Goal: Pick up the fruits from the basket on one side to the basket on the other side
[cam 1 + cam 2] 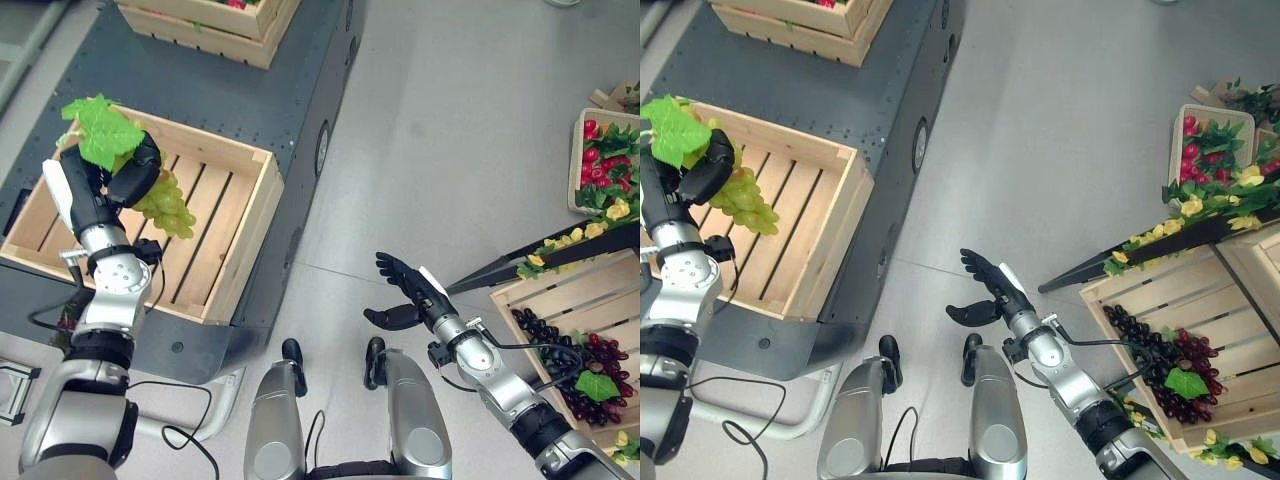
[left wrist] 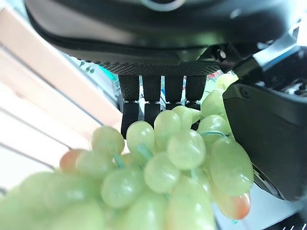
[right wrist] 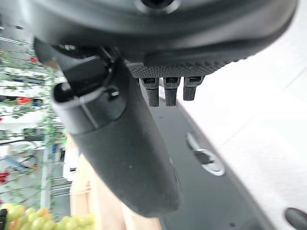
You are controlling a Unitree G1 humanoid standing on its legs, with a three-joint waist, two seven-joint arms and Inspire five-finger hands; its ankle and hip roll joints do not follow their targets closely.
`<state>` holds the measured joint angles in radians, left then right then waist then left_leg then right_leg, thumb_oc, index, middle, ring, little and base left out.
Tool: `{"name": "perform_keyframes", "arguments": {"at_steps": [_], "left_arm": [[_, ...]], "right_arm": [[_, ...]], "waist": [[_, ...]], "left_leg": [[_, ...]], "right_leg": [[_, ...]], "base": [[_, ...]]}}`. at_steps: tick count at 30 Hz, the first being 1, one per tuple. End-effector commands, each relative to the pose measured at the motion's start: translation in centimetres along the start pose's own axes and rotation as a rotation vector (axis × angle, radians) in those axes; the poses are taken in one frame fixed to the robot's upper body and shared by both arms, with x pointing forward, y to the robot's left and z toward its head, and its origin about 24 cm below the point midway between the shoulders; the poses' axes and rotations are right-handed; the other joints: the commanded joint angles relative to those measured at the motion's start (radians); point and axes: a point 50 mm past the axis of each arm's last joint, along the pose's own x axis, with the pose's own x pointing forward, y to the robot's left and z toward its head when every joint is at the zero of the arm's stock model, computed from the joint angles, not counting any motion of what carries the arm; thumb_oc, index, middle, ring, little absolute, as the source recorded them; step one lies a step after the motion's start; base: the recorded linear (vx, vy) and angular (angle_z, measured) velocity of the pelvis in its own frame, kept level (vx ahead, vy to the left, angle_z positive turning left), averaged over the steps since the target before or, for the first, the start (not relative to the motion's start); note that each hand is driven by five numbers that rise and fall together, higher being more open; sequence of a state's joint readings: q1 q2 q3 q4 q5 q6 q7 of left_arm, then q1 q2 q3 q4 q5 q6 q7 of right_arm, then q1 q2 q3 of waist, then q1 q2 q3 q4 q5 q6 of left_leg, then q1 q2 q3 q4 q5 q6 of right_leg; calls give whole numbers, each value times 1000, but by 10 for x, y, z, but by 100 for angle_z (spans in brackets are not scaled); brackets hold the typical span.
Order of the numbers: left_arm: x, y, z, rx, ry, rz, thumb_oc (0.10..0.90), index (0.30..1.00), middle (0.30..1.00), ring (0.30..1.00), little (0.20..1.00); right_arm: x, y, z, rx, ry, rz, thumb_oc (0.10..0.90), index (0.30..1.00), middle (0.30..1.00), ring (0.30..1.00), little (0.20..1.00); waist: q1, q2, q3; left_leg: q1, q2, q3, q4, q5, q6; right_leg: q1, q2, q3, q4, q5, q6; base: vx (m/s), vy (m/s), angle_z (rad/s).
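Observation:
My left hand (image 1: 118, 180) is shut on a bunch of green grapes (image 1: 170, 206) with a bright green leaf (image 1: 100, 130), held over the empty wooden crate (image 1: 255, 195) on the left. The grapes (image 2: 163, 177) hang between the fingers (image 2: 153, 103) and the thumb (image 2: 268, 139) in the left wrist view. My right hand (image 1: 408, 292) hovers open above the grey floor, left of the wooden crate (image 1: 600, 290) that holds dark purple grapes (image 1: 560, 360) and a green leaf (image 1: 598, 385). Its straight fingers (image 3: 165, 91) hold nothing.
The left crate rests on a dark grey platform (image 1: 300, 75), with another wooden crate (image 1: 215, 25) further back. At the right stand a small basket of red fruit (image 1: 600, 165) and a dark bar with yellow and green foliage (image 1: 560, 250).

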<state>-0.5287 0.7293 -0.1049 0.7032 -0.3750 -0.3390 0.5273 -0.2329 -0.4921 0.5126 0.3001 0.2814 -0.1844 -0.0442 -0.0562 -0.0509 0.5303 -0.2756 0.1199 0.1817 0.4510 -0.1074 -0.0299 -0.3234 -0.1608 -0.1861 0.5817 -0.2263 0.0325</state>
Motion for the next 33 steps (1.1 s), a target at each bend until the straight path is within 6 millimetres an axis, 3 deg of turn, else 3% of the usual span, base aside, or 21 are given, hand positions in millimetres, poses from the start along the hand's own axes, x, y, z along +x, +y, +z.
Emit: {"name": "perform_keyframes", "arguments": {"at_steps": [1, 6, 9, 15, 22, 24, 33], "left_arm": [[13, 8, 56, -266, -262, 58, 400, 300, 300, 300, 300], [1, -3, 53, -295, -249, -81, 400, 300, 300, 300, 300], [1, -6, 55, -294, -251, -141, 400, 300, 300, 300, 300], [5, -27, 74, -273, -300, -362, 400, 300, 300, 300, 300], [11, -55, 114, -295, -402, -547, 400, 300, 300, 300, 300], [8, -72, 132, -296, -450, -628, 400, 300, 300, 300, 300], [-2, -106, 158, -291, -500, -825, 400, 300, 300, 300, 300]], "right_arm": [[1, -6, 37, -5, -208, -28, 800, 900, 900, 900, 900], [-4, -1, 37, 39, -200, 51, 800, 900, 900, 900, 900], [-5, -2, 41, 86, -208, 90, 800, 900, 900, 900, 900], [5, -5, 63, 279, -279, 175, 800, 900, 900, 900, 900], [21, -4, 89, 283, -303, 239, 800, 900, 900, 900, 900], [35, -8, 107, 294, -302, 247, 800, 900, 900, 900, 900], [61, 12, 145, 510, -281, 411, 800, 900, 900, 900, 900]], "waist": [[15, 66, -125], [18, 86, -239], [19, 91, -272], [23, 98, -363], [29, 103, -411], [32, 100, -421], [44, 91, -447]], "left_leg": [[149, -38, 19, -46, -116, 21], [259, -53, 10, -210, -51, 6], [295, -58, 2, -264, -30, 0], [372, -62, -21, -433, 38, -19], [397, -68, -31, -538, 87, -35], [395, -69, -37, -538, 85, -32], [414, -62, -38, -538, 77, -30]], "right_leg": [[164, -37, -27, -97, -44, 0], [293, -20, -54, -288, 22, 10], [333, -13, -58, -341, 45, 18], [418, 13, -64, -504, 126, 36], [466, 33, -86, -614, 177, 44], [466, 36, -87, -609, 170, 41], [495, 39, -91, -626, 166, 35]], "base": [[189, -78, 0], [121, -70, 3], [66, -91, 9], [-1, -102, 4], [-32, -82, 3], [-59, -76, 6], [-9, -44, 1]]}}
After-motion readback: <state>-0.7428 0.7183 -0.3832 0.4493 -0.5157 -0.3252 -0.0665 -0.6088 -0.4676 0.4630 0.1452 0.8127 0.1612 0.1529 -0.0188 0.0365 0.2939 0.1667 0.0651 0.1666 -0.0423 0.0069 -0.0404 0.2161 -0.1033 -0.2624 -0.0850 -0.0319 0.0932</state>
